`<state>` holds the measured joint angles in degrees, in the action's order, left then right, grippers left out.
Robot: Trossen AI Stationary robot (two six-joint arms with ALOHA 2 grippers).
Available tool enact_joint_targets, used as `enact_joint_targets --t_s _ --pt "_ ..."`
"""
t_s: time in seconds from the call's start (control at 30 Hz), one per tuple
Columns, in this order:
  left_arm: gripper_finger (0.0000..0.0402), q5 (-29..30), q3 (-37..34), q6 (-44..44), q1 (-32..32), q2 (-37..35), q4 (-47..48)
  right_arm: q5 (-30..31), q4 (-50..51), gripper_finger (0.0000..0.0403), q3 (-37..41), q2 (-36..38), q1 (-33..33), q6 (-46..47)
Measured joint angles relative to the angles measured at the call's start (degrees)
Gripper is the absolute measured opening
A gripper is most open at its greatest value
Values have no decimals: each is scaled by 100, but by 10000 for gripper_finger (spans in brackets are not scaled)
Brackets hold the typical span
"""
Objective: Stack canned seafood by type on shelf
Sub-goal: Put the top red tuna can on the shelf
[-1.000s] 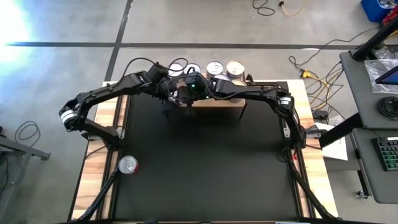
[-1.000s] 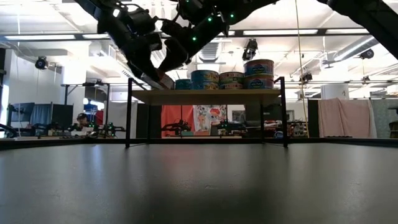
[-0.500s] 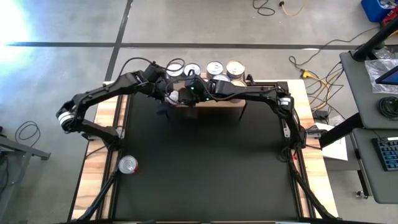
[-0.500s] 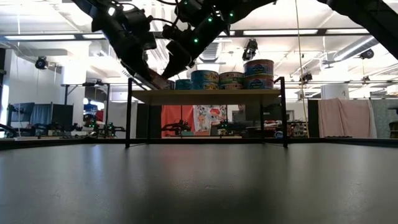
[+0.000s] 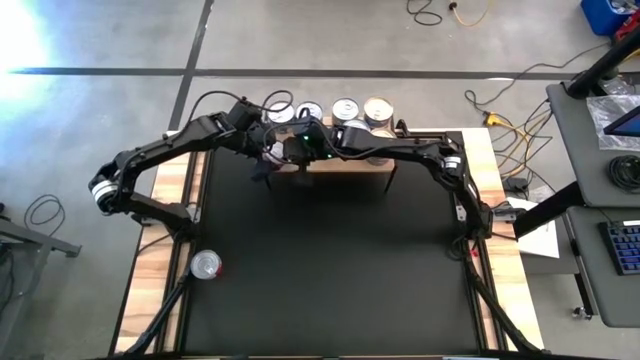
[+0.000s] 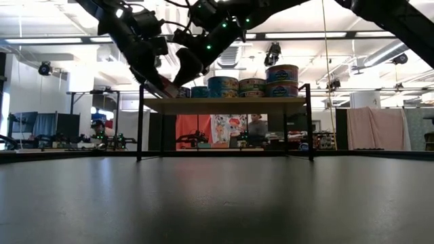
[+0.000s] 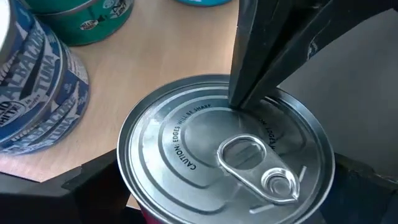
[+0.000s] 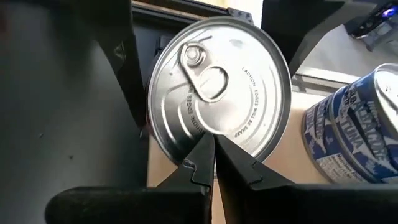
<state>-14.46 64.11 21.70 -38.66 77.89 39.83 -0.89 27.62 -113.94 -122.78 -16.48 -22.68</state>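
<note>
A round can (image 7: pixel 227 158) with a silver pull-tab top and a red side is at the left front end of the wood-topped shelf (image 5: pixel 350 166). My left gripper (image 7: pixel 227 186) is open wide, one finger on each side of this can. My right gripper (image 8: pixel 210 149) is shut, and its tips are over the can's top. In the low view both grippers (image 6: pixel 166 85) hide part of the can. More canned seafood stands on the shelf: blue-labelled tins (image 7: pixel 37 106), a teal tin (image 7: pixel 87 18) and others (image 5: pixel 345 108). My left gripper has a finger (image 7: pixel 93 183) close against each side of the can, slanting down from the table's left; whether they touch it I cannot tell. My right gripper sets its shut fingertips (image 7: pixel 239 99) on the can's top (image 7: pixel 205 109) near the rim, slanting down from the table's right. The can is tilted at the shelf's left end.
One red can (image 5: pixel 205 264) stands alone on the black mat at the table's near left. The black mat (image 5: pixel 330 270) fills the middle of the table. The shelf (image 6: pixel 224 105) stands on thin black legs at the far edge, with tins along its top.
My right gripper and its arm have come down a little above the shelf's left end, still shut. The can has shifted a little to the left.
</note>
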Motion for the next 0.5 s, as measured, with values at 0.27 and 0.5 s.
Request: enact_joint_targets --t_s 0.27,0.5 --pt "400 -56 156 -166 11 -305 38 8 620 9 96 -2 32 -246" --pt "400 -16 142 -188 20 -337 140 86 654 9 94 155 47 -204"
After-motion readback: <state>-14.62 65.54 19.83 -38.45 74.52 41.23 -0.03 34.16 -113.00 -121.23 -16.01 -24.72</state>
